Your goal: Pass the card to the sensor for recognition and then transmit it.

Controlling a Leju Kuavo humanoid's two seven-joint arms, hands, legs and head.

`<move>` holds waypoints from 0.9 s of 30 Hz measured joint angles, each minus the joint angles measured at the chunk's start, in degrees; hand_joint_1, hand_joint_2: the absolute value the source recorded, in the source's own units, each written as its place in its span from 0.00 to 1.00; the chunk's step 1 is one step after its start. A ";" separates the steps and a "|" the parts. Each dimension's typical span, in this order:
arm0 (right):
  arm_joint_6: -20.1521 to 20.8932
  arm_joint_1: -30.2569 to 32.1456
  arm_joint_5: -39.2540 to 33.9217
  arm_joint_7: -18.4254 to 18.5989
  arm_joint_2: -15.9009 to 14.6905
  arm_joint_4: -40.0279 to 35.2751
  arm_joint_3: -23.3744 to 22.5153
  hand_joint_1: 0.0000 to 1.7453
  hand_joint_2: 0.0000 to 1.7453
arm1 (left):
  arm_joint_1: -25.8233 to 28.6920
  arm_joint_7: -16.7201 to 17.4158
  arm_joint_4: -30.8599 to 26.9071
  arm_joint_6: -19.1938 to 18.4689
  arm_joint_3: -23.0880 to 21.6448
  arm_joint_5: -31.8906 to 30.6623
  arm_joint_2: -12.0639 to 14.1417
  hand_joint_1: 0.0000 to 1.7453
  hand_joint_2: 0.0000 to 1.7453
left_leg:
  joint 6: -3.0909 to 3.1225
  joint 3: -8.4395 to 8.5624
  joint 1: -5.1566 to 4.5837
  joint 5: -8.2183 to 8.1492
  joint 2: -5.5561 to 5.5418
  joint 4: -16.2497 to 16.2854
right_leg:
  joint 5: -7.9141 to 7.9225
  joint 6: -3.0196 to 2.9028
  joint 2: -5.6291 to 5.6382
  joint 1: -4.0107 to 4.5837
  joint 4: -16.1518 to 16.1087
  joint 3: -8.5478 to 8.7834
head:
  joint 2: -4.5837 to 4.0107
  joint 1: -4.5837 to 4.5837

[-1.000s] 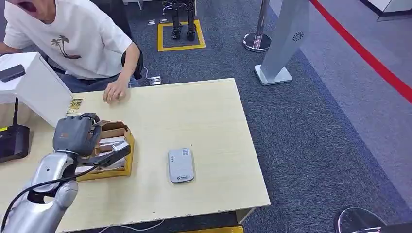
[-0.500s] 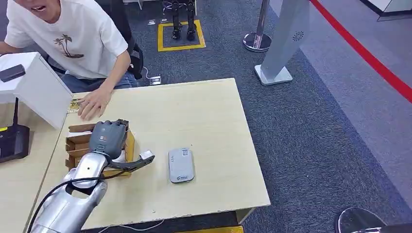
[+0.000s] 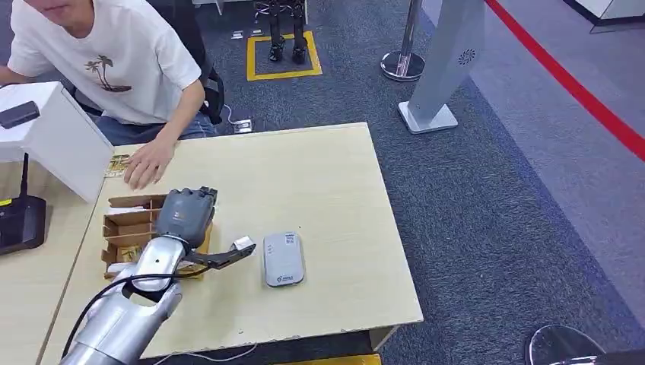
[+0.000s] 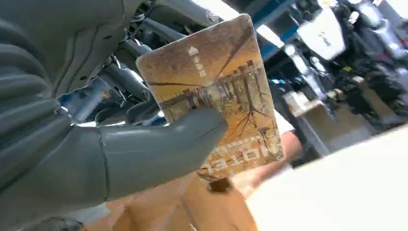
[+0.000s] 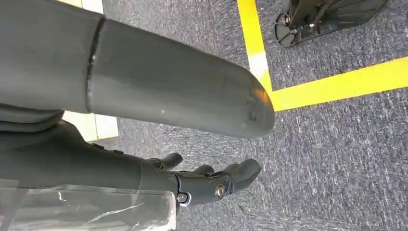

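My left hand (image 3: 186, 217) pinches a card (image 3: 238, 249) between thumb and fingers, just above the table and a short way left of the grey sensor (image 3: 283, 258), which lies flat on the wooden table (image 3: 327, 190). In the left wrist view the card (image 4: 216, 91) shows an orange printed picture, with the thumb (image 4: 159, 149) pressed on its face. The right hand (image 5: 159, 120) hangs over grey carpet with its fingers loosely spread and nothing in it.
A cardboard card box (image 3: 129, 228) stands behind my left hand. A seated person rests a hand (image 3: 144, 163) on the table's far left edge. A white box (image 3: 53, 137) and a black device (image 3: 19, 224) stand at the left.
My left hand has lifted out of the card box and carried the card to the right, toward the sensor. The person's hand shifted left along the table edge.
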 joint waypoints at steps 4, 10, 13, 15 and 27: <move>0.02 0.01 0.15 0.85 0.00 -0.07 0.87 0.00 1.00 | -0.03 -0.09 0.87 0.00 -0.46 -0.02 -0.55 1.00 1.00 | 0.00 0.00 0.00 0.00 0.00 0.00 | 0.00 0.00 0.00 0.00 0.00 0.00 | 0.00 0.00; 0.11 0.02 0.15 1.09 0.00 -0.13 1.31 0.00 1.00 | -0.38 -0.11 2.05 0.09 -0.92 -0.09 -0.98 1.00 1.00 | 0.00 0.00 0.00 0.00 0.00 0.00 | 0.00 0.00 0.00 0.00 0.00 0.00 | 0.00 0.00; 0.24 0.05 0.17 1.16 0.00 -0.15 1.40 0.00 1.00 | -0.57 -0.11 2.14 0.11 -0.92 -0.09 -0.98 1.00 1.00 | 0.00 0.00 0.00 0.00 0.01 0.00 | 0.00 0.00 0.01 0.00 0.00 0.00 | 0.00 0.00; 0.24 0.04 0.17 1.18 0.00 -0.15 1.46 0.00 1.00 | -0.69 -0.11 2.14 0.13 -0.92 -0.09 -0.98 1.00 1.00 | 0.00 0.00 0.00 0.00 0.00 0.00 | 0.00 0.00 0.00 0.00 0.00 0.00 | 0.00 0.00; 0.37 0.03 0.24 1.60 0.00 -0.24 2.32 0.00 1.00 | -0.98 -0.11 2.62 0.24 -0.96 -0.55 -1.38 1.00 1.00 | 0.00 0.00 0.00 0.00 0.00 0.00 | 0.00 0.00 0.00 0.00 0.00 0.00 | 0.00 0.00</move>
